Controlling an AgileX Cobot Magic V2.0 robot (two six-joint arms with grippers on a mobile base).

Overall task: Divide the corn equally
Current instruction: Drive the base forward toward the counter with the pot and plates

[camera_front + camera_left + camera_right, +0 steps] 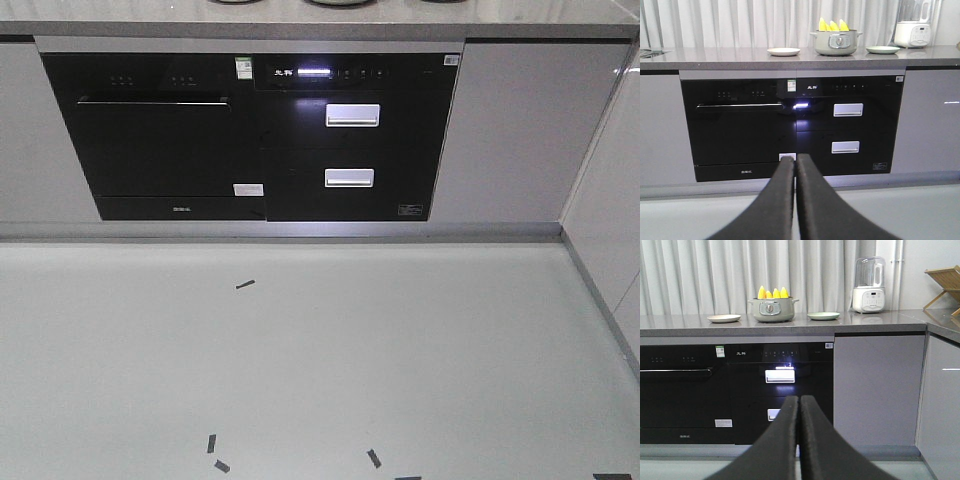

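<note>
My left claw [795, 161] and right claw [799, 401] are both pressed together on nothing, far short of the counter [715, 56], where the corn [834, 24] stands tips-up in the grey pot [835, 44] between a white plate [783, 51] on its left and a green plate [882, 49] on its right. I judge the cobs stiff, fairly heavy and maybe slick, so I'd pinch each across its body just below the tip. Only tips clear the rim, so their number is unsure, and the front view crops the counter.

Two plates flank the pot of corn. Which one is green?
The plate right of the pot holding the corn, nearer the blender, is pale green; the left plate is cream.
</note>
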